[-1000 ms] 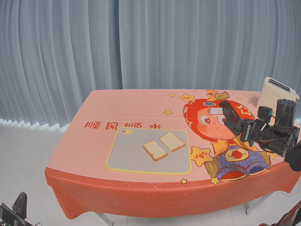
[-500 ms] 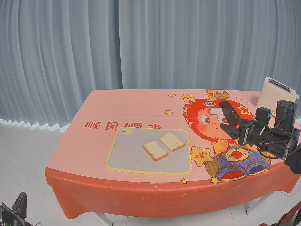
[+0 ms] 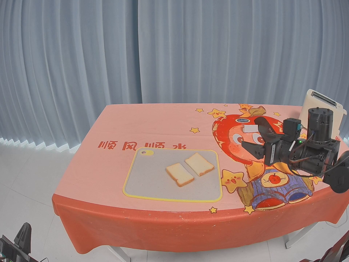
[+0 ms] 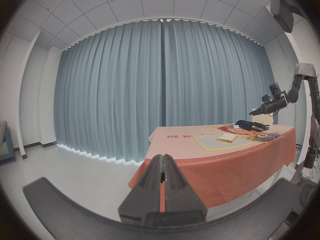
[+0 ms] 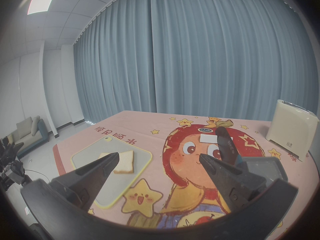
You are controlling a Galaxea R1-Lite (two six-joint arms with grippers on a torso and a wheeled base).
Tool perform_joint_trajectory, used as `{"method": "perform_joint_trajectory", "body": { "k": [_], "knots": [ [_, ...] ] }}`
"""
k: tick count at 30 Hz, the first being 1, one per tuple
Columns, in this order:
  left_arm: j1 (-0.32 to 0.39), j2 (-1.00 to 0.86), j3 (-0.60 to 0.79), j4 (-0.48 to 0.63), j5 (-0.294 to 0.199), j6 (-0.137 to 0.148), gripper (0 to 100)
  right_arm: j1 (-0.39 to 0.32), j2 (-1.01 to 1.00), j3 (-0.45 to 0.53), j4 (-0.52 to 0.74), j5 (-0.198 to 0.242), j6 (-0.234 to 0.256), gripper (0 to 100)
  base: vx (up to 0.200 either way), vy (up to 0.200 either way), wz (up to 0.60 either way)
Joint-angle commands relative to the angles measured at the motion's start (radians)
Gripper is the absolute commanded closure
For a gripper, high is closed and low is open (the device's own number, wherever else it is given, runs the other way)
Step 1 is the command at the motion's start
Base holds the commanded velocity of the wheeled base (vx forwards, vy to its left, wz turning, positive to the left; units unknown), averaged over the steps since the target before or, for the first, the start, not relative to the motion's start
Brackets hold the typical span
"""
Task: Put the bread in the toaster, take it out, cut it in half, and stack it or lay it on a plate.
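The right gripper (image 5: 159, 157) is hovering over the right part of the table (image 3: 145, 124), fingers spread wide. It is well apart from the two bread halves (image 3: 180, 174), which are lying just beside each other on the cutting board (image 3: 152, 179) near the front edge. The toaster (image 3: 320, 104) is standing at the far right corner. The left gripper (image 4: 162, 160) is hanging beyond the front left corner, fingers pressed together.
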Motion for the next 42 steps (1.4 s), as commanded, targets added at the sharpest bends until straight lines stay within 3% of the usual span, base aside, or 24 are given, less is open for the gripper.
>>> {"method": "perform_joint_trajectory", "body": {
  "k": [1, 13, 42],
  "knots": [
    [0.000, -0.009, 0.018, 0.000, 0.000, 0.000, 100, 0.033, 0.081, -0.077, 0.028, 0.000, -0.002, 0, 0.000, 0.000, 0.00],
    [0.000, -0.009, 0.018, 0.000, 0.000, 0.000, 100, 0.039, 0.261, -0.229, 0.041, -0.001, -0.023, 0, 0.000, 0.000, 0.00],
    [0.000, -0.009, 0.018, 0.000, 0.000, 0.000, 100, 0.091, 0.440, -0.321, 0.038, -0.032, -0.046, 0, 0.000, 0.000, 0.00]
  ]
}}
